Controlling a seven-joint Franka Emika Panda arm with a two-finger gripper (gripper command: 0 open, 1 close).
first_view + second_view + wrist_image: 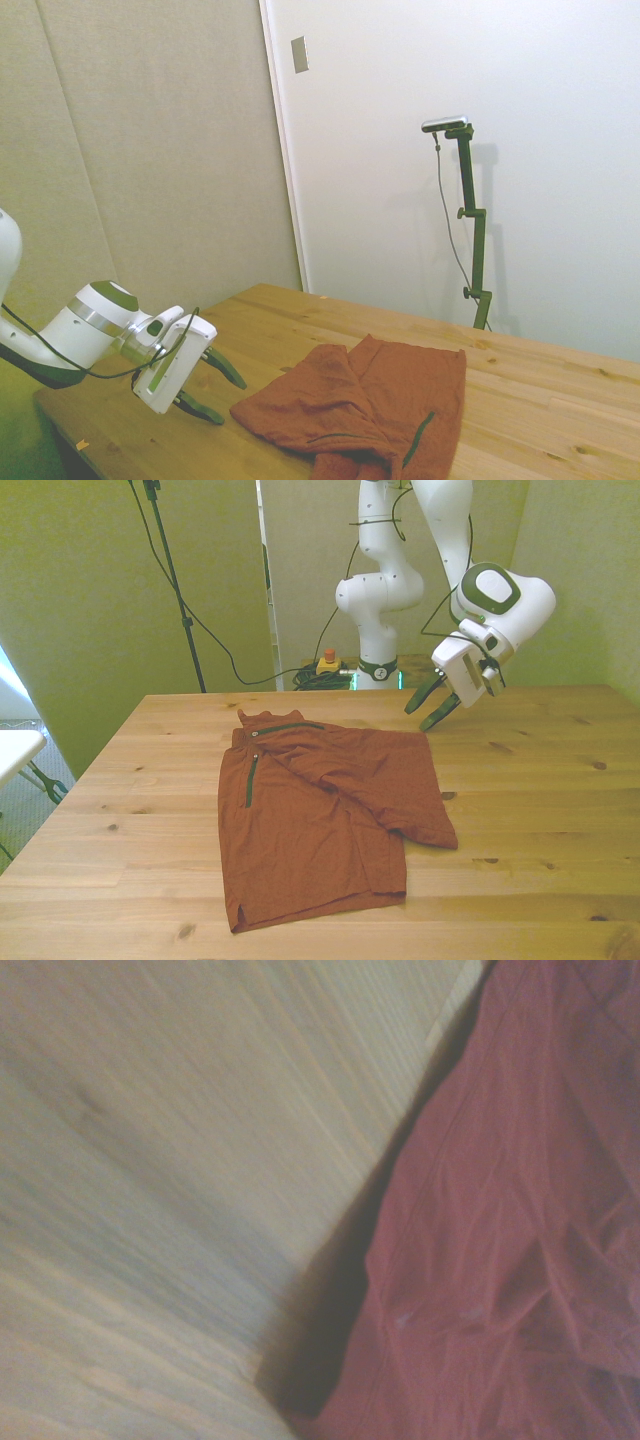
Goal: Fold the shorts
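Loosely spread, the shorts [320,810] lie wrinkled on the table [540,780]; the gripper [431,706] (fingers apart, empty) hovers apparently just beside their edge.

Wooden table [560,810]; rust-orange shorts [320,820] lie flat on it, wrinkled.

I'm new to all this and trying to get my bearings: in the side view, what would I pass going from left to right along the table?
The robot's tool, fingers spread open above the wood → a bare strip of table → the shorts, lying wrinkled and flat.
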